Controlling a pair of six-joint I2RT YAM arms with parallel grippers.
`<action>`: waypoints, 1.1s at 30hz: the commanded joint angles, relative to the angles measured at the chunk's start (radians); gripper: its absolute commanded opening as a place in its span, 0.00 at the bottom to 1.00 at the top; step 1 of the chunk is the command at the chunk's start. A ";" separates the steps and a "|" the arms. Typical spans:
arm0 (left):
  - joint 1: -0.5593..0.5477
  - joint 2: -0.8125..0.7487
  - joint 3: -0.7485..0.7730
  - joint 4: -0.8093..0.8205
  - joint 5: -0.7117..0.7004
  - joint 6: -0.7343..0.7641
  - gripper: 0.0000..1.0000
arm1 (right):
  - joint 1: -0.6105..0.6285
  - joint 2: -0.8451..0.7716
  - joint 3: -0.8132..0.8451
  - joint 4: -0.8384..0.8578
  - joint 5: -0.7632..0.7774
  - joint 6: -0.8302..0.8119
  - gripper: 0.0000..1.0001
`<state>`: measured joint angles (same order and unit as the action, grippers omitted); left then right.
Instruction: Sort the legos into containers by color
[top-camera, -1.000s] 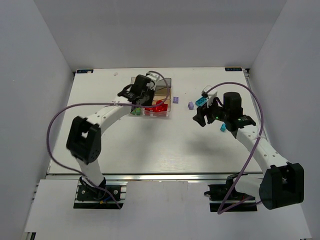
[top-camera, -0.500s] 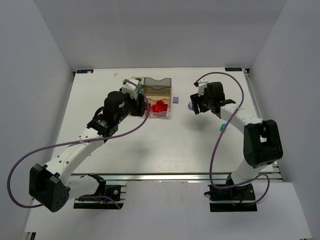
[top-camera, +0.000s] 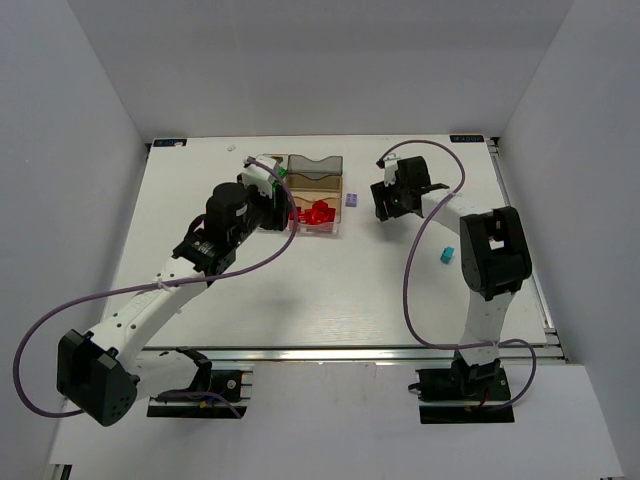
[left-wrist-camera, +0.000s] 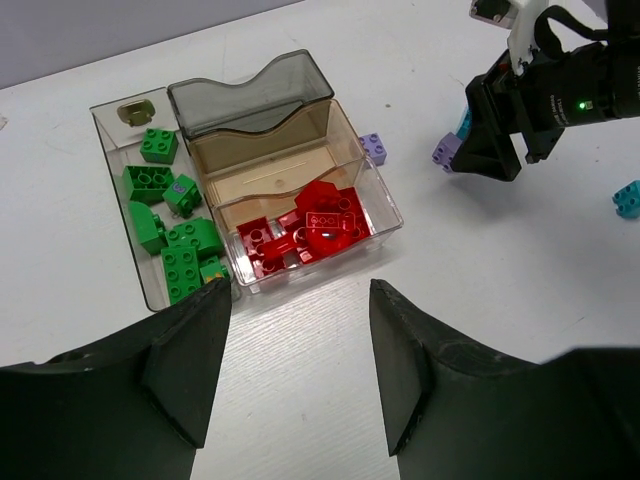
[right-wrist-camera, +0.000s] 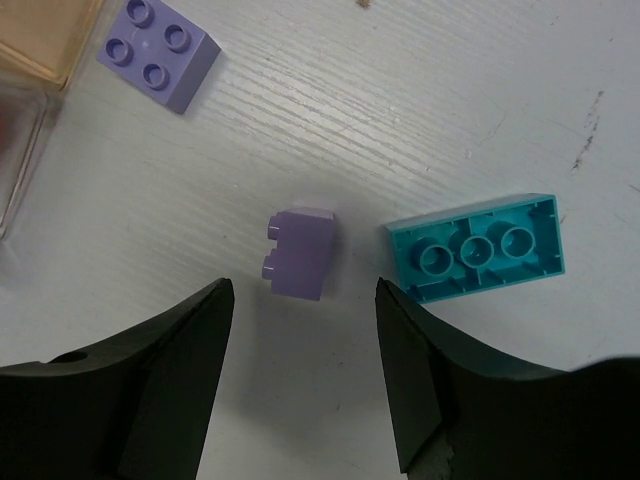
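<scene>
Brick (right-wrist-camera: 300, 255) of studded lilac plastic on grained table (right-wrist-camera: 450, 100)

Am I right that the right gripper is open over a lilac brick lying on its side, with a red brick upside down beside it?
Not quite: the right wrist view shows the upside-down brick beside the lilac brick is light blue, not red.

Loose on the table I count two lilac legos (right-wrist-camera: 301, 253), two light blue legos (right-wrist-camera: 478, 255) and one tray (left-wrist-camera: 250, 95). Its green legos (left-wrist-camera: 148, 182) and red legos (left-wrist-camera: 305, 230) are too jumbled to count.
</scene>
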<state>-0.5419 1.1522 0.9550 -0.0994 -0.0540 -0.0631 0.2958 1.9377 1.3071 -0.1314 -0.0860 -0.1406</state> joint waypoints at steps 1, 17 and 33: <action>-0.004 -0.011 -0.007 0.015 -0.023 0.012 0.68 | 0.000 0.033 0.058 -0.002 -0.008 0.016 0.64; -0.004 -0.016 -0.012 0.020 -0.041 0.017 0.67 | 0.026 0.008 0.084 0.026 -0.058 -0.129 0.00; -0.004 -0.020 -0.022 0.027 -0.081 0.028 0.67 | 0.210 0.127 0.415 -0.020 -0.153 -0.243 0.03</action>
<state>-0.5426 1.1557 0.9390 -0.0887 -0.1139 -0.0441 0.5095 1.9926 1.6562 -0.1307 -0.2401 -0.3801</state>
